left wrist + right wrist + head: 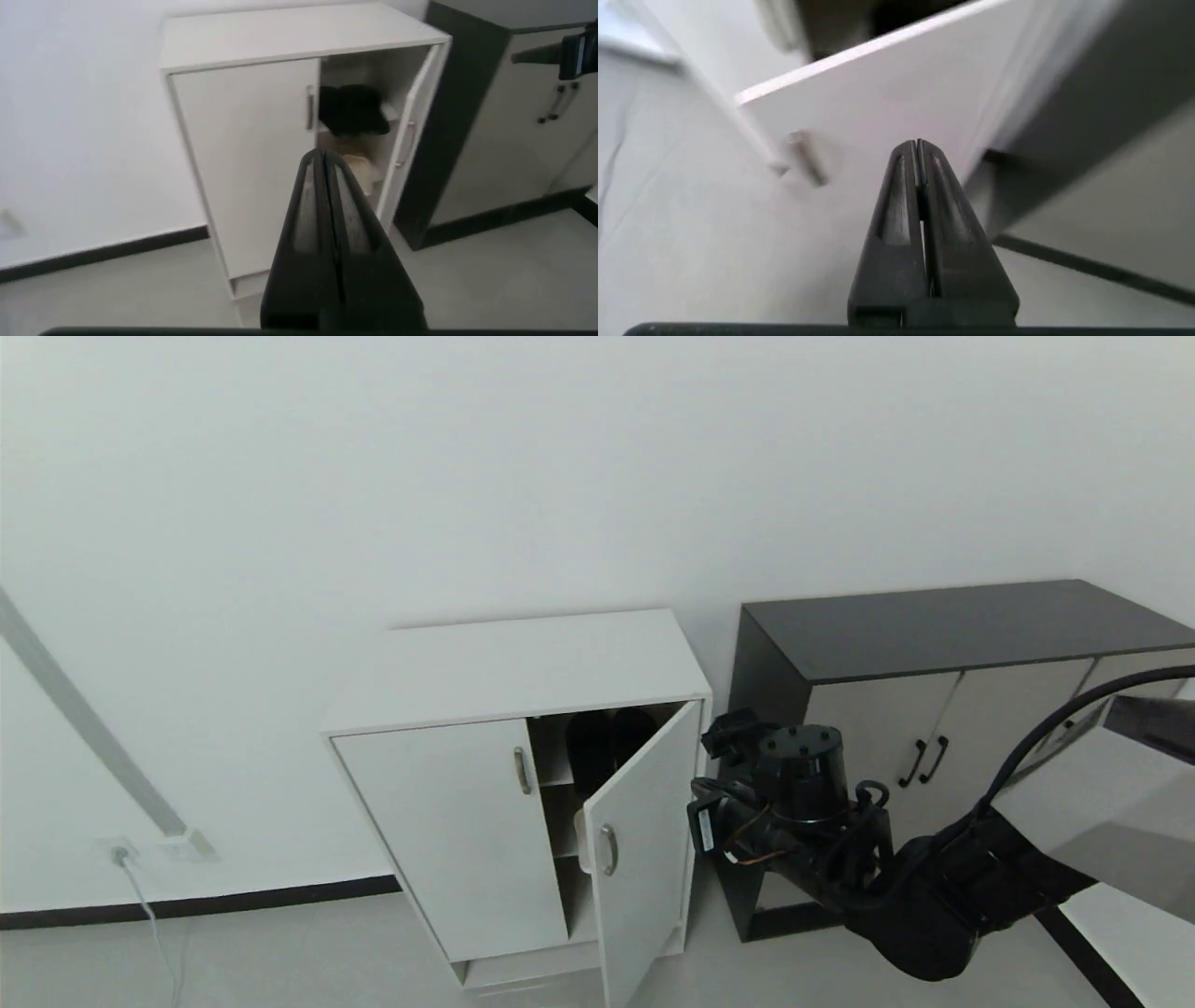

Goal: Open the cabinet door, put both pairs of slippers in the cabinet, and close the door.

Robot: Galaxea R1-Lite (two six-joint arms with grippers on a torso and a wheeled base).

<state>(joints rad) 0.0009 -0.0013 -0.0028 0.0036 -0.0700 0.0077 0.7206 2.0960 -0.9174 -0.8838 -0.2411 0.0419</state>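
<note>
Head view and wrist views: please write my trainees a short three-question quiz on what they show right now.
1. True or false: the right door of the white cabinet stands partly open.
2. The dark slippers sit in which compartment? A top, B middle, C bottom.
3. Fill in: the jaws of the right gripper are ___.
Key: 1 true; 2 A; 3 shut.

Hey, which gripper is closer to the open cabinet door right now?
Right. The right gripper is close to the outer face of the open door, near its hinge side. The left gripper sits farther back, with the whole cabinet ahead of it.
</note>
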